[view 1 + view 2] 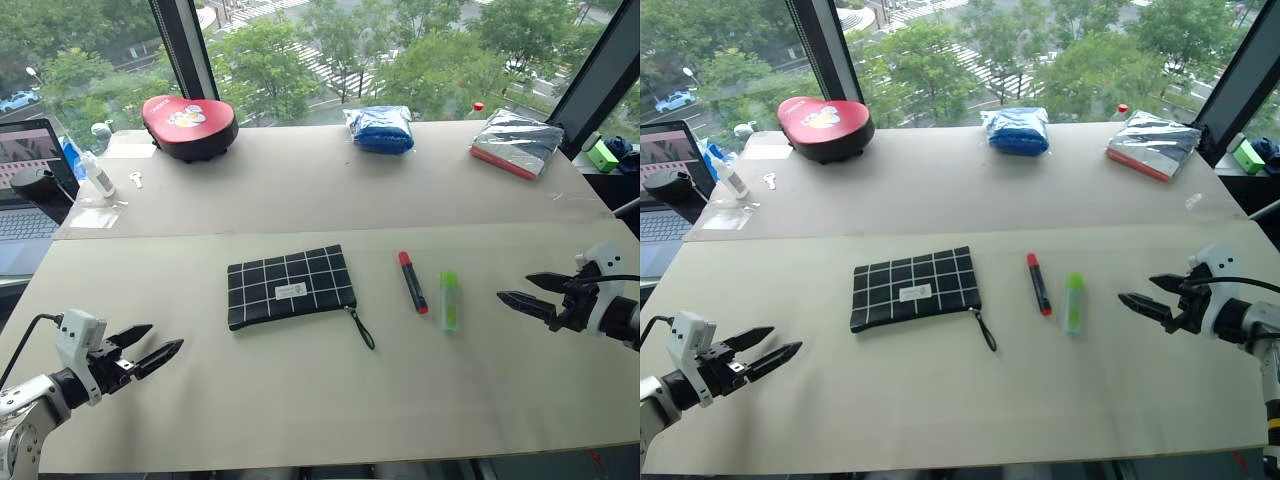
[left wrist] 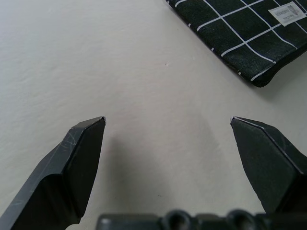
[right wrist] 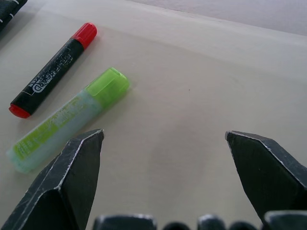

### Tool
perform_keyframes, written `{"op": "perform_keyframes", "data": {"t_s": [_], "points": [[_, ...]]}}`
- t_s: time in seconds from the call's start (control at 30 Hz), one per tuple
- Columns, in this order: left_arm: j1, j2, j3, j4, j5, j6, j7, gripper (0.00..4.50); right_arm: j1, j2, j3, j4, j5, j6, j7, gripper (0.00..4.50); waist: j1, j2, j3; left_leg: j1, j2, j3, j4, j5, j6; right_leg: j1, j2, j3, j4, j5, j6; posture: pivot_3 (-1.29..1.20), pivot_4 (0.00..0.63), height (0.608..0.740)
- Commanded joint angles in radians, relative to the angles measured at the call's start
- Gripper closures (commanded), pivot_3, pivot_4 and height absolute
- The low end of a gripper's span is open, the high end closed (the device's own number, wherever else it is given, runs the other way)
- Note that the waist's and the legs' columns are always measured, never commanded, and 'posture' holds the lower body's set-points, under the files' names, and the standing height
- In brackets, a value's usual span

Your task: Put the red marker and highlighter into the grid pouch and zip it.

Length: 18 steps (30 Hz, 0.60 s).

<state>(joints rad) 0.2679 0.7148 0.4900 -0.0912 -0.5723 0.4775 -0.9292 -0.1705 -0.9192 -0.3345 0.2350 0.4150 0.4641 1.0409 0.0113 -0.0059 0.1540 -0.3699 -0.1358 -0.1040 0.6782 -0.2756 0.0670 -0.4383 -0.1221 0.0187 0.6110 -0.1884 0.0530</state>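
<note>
The grid pouch (image 1: 291, 287) lies flat in the middle of the table, black with white lines, its cord pull (image 1: 361, 328) trailing to the right. To its right lie the red marker (image 1: 412, 282) and the light-green highlighter (image 1: 450, 300), side by side and apart. My left gripper (image 1: 155, 349) hovers open near the front left, well short of the pouch corner (image 2: 259, 52). My right gripper (image 1: 518, 290) is open at the right, pointing toward the highlighter (image 3: 67, 117) and marker (image 3: 53, 69), with nothing between its fingers.
Along the back stand a red heart-shaped case (image 1: 189, 125), a blue bag (image 1: 381, 129) and a silver packet (image 1: 517, 143). A laptop (image 1: 25, 190) and a small bottle (image 1: 95, 173) sit at the far left. A seam (image 1: 300, 233) crosses the table.
</note>
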Motion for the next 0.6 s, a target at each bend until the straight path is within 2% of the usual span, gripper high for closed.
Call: {"op": "perform_keyframes", "data": {"t_s": [0.03, 0.13, 0.2, 0.3, 0.43, 0.6], "points": [[-0.032, 0.015, 0.008, 0.018, -0.012, -0.029, -0.036, 0.0, -0.006, 0.001, -0.021, -0.016, 0.009, -0.016, -0.003, 0.02, 0.0, 0.0, 0.0, 0.0, 0.0, 0.0, 0.0, 0.0, 0.0, 0.0, 0.0, 0.0, 0.0, 0.0, 0.0, 0.0, 0.15, 0.74], [-0.074, 0.046, -0.015, 0.054, -0.026, -0.032, -0.119, 0.0, -0.001, 0.012, -0.02, -0.024, 0.016, -0.01, -0.006, 0.02, 0.002, 0.0, 0.0, 0.0, 0.0, 0.0, 0.0, 0.0, 0.0, 0.0, 0.0, -0.001, 0.0, 0.0, 0.0, 0.0, 0.15, 0.74], [-0.092, 0.059, -0.042, 0.084, 0.04, -0.152, -0.164, 0.0, -0.01, 0.024, -0.025, -0.029, 0.023, -0.006, -0.015, 0.02, 0.001, 0.0, 0.0, 0.0, 0.0, 0.0, 0.0, 0.0, 0.0, 0.0, 0.0, -0.001, 0.0, 0.0, 0.0, 0.0, 0.15, 0.74], [-0.12, 0.082, -0.108, 0.142, 0.212, -0.478, -0.204, 0.0, -0.049, 0.04, -0.045, -0.05, 0.066, 0.042, -0.028, 0.7, -0.001, 0.0, 0.0, 0.0, 0.0, 0.0, 0.0, 0.001, -0.001, 0.0, 0.0, -0.001, 0.0, 0.0, -0.001, 0.0, 0.15, 0.74], [-0.178, 0.108, -0.161, 0.251, 0.341, -0.766, -0.211, 0.0, -0.072, 0.04, -0.042, -0.108, 0.112, 0.099, -0.023, 2.1, -0.002, 0.0, 0.0, 0.0, 0.001, 0.001, -0.001, 0.001, -0.001, -0.001, -0.001, -0.001, -0.001, 0.001, -0.002, 0.0, 0.15, 0.74], [-0.23, 0.124, -0.218, 0.309, 0.401, -0.957, -0.211, 0.0, -0.098, 0.061, -0.016, -0.231, 0.186, 0.174, -0.027, 3.82, 0.0, 0.0, 0.0, 0.0, 0.001, 0.001, -0.001, -0.001, 0.0, -0.001, -0.001, -0.002, -0.001, 0.001, -0.002, 0.0, 0.15, 0.74]]}}
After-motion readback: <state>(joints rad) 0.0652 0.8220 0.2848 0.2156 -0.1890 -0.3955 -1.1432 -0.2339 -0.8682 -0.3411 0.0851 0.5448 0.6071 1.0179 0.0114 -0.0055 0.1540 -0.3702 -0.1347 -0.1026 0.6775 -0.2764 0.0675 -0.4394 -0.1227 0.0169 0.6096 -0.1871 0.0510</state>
